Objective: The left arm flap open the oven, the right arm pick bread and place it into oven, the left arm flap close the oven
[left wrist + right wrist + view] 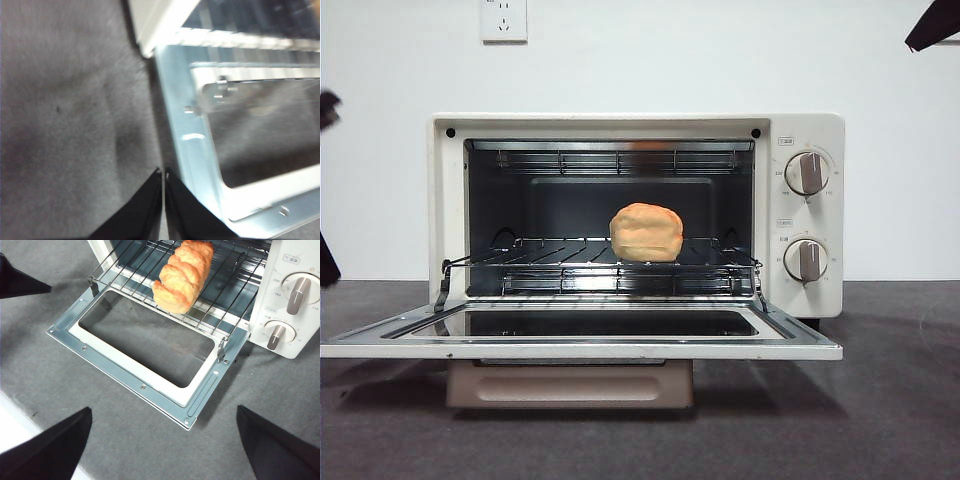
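Observation:
The cream-white oven (800,135) stands with its glass door (580,348) flapped down flat. The golden bread (646,232) lies on the wire rack (560,255), right of the middle; in the right wrist view the bread (182,275) shows as a long lumpy loaf. My left gripper (163,173) is shut with nothing in it, above the grey table just beside the door's left edge (175,100). It shows as a black point (27,284) in the right wrist view. My right gripper (164,410) is open and empty, raised in front of the door (145,385).
The oven's two grey knobs (807,172) sit on its right panel. The tan handle (570,385) hangs under the lowered door. The table (890,400) is dark grey with a white wall and a socket (504,20) behind. A black arm tip (932,25) shows at the top right corner.

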### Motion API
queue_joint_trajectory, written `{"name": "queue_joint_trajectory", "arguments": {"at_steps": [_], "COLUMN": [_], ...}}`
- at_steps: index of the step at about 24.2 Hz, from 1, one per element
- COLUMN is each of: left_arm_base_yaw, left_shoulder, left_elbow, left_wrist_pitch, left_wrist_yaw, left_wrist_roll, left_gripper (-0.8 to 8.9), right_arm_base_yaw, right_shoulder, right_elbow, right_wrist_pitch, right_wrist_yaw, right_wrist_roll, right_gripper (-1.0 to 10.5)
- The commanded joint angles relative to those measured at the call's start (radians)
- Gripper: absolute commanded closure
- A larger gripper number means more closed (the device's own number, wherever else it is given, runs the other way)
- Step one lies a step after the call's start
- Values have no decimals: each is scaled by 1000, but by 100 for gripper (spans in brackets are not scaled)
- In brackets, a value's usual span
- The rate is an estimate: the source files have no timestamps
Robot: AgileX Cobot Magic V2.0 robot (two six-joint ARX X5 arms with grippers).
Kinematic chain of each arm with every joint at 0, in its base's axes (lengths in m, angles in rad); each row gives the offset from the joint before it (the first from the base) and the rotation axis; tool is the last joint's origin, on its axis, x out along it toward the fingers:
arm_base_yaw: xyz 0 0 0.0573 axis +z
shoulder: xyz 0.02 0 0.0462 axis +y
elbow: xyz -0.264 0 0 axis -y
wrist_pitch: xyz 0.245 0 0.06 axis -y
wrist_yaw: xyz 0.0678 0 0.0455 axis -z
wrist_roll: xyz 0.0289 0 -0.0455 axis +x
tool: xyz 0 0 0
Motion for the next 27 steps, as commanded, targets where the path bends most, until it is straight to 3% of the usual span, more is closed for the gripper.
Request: {"name": "queue_joint_trajectory", "arguments": {"at_steps": [1, 11, 24, 27], "left_arm_base_yaw": [7, 8, 9, 9], "left_shoulder": [77, 270, 405, 405], "left_elbow": [3, 3, 3, 3], "left_wrist_pitch": [44, 146, 203, 226], "left_wrist_yaw": [57, 86, 250, 337], "left_wrist_roll": [17, 17, 19, 12], "left_gripper": [799, 799, 799, 799], "right_arm_base_yaw": [10, 10, 10, 10], "right_shoulder": [5, 5, 5, 5], "right_elbow": [16, 16, 16, 16], "right_wrist_pitch": [4, 5, 20, 20], "right_wrist_yaw": [-3, -3, -2, 1], "right_wrist_roll": [-6, -6, -4, -4], "right_gripper": [484, 484, 484, 484]}}
